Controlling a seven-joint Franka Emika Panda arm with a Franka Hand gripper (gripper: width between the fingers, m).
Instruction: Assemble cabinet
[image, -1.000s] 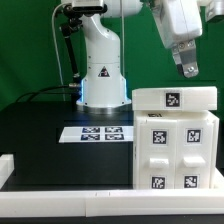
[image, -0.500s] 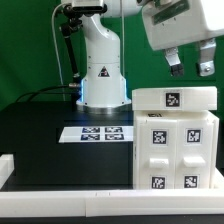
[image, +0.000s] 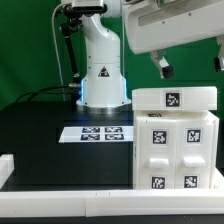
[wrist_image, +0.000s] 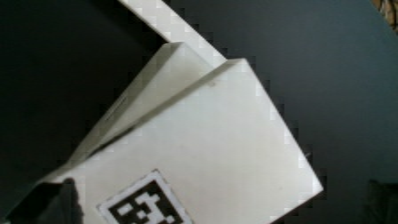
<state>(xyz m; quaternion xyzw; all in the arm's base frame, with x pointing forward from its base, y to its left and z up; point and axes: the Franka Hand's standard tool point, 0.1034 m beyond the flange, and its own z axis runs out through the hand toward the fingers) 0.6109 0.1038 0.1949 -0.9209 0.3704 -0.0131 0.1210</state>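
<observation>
The cabinet (image: 176, 142) is a large white box at the exterior view's right, with drawer blocks on its front that carry black-and-white tags. A white top panel (image: 174, 98) with one tag lies on it. My gripper (image: 190, 63) hangs in the air above the cabinet's top, open and empty, with one finger (image: 163, 66) showing on the left and the other at the frame's right edge. The wrist view looks down on the cabinet's white top (wrist_image: 205, 140) and its tag (wrist_image: 151, 203).
The marker board (image: 98, 132) lies on the black table left of the cabinet. The arm's white base (image: 102, 70) stands behind it. A white rail (image: 60, 190) runs along the table's front edge, with a raised end at the left.
The wrist has turned above the cabinet. The fingers now stand far apart across the view. The cabinet has not moved.
</observation>
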